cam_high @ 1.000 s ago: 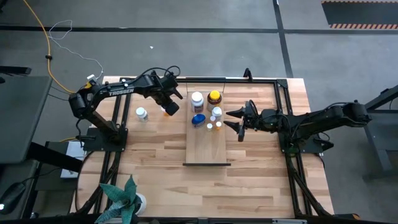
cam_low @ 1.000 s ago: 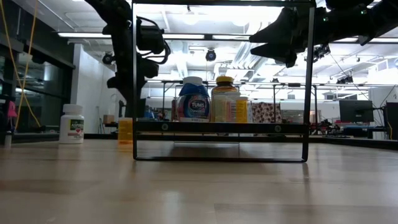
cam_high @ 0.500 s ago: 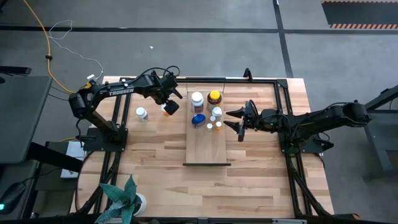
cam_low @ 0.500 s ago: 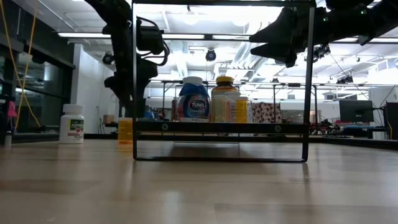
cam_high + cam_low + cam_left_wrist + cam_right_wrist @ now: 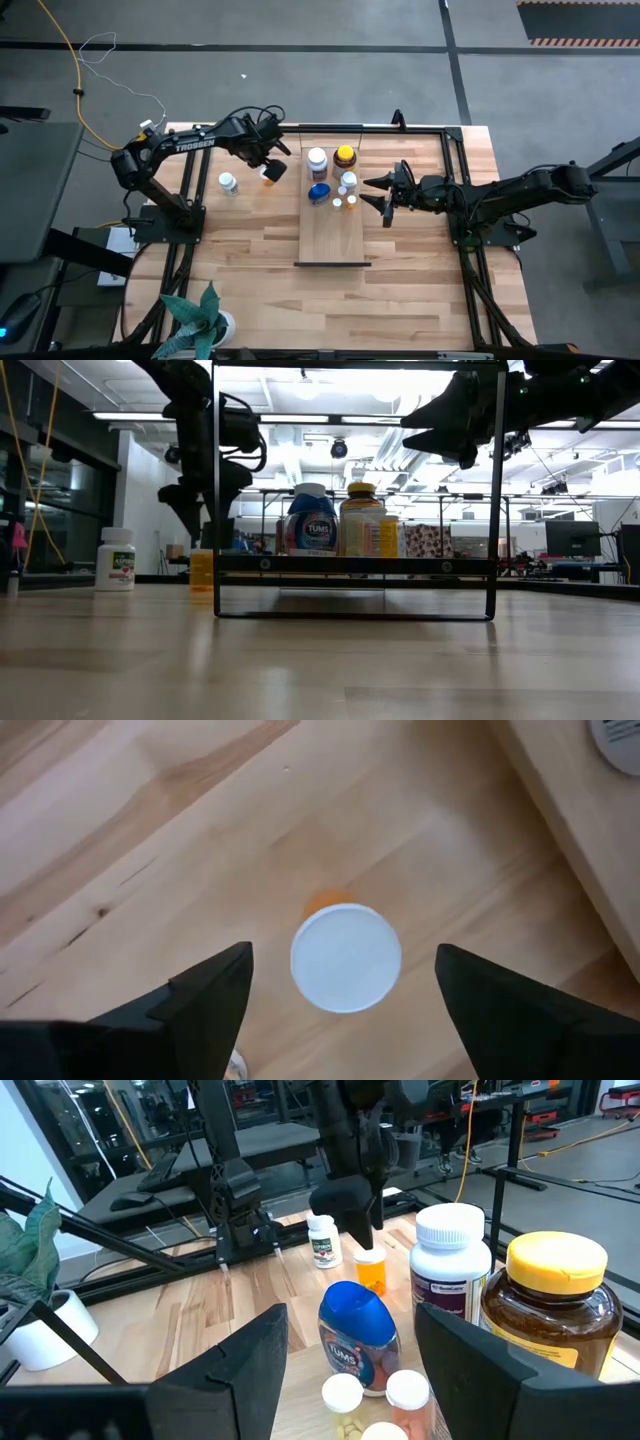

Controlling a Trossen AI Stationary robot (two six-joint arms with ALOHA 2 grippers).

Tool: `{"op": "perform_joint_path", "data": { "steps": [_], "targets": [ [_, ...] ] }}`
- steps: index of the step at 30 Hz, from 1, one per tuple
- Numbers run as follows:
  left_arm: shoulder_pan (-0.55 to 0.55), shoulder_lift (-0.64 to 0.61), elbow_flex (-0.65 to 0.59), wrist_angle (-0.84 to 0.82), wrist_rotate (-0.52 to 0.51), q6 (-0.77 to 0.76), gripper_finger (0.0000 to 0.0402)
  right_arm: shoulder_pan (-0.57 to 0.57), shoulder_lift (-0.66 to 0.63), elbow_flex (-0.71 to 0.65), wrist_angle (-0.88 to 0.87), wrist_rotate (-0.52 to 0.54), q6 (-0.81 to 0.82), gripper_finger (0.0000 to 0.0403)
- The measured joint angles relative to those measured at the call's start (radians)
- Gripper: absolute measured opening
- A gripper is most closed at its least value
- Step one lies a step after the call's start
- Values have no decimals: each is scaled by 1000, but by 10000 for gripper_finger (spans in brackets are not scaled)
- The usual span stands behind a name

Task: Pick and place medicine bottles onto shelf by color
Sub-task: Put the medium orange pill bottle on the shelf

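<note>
A small orange bottle with a white cap [image 5: 346, 958] stands upright on its base on the table, left of the shelf [image 5: 333, 235]. My left gripper [image 5: 268, 163] hovers open above it, one finger on each side of the cap, touching nothing. At the shelf's far end stand a white bottle [image 5: 317, 159], an amber bottle with a yellow cap [image 5: 345, 156], a blue-capped one [image 5: 318, 192] and small white-capped ones [image 5: 347, 182]. Another white bottle [image 5: 228, 182] stands on the table farther left. My right gripper [image 5: 385, 195] waits open, right of the shelf.
A black metal frame [image 5: 215, 490] stands around the work area, its posts close to both arms. A green plant in a white pot [image 5: 200, 318] sits at the near left corner. The near half of the shelf and the table beside it are bare wood.
My left gripper has opened above the small orange bottle, which stays upright on the table. The gripper has stayed at about the same height.
</note>
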Motion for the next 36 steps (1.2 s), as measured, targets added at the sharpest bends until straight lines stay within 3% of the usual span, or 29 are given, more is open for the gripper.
{"op": "perform_joint_path", "data": {
  "steps": [16,31,36],
  "targets": [
    [24,126,1,-2,76,-78,305,0,0,0,0,0,0,211],
    [24,134,1,22,74,-94,305,0,0,0,0,0,0,211],
    [23,134,1,22,58,-97,288,0,0,0,0,0,1,211]
  ]
}}
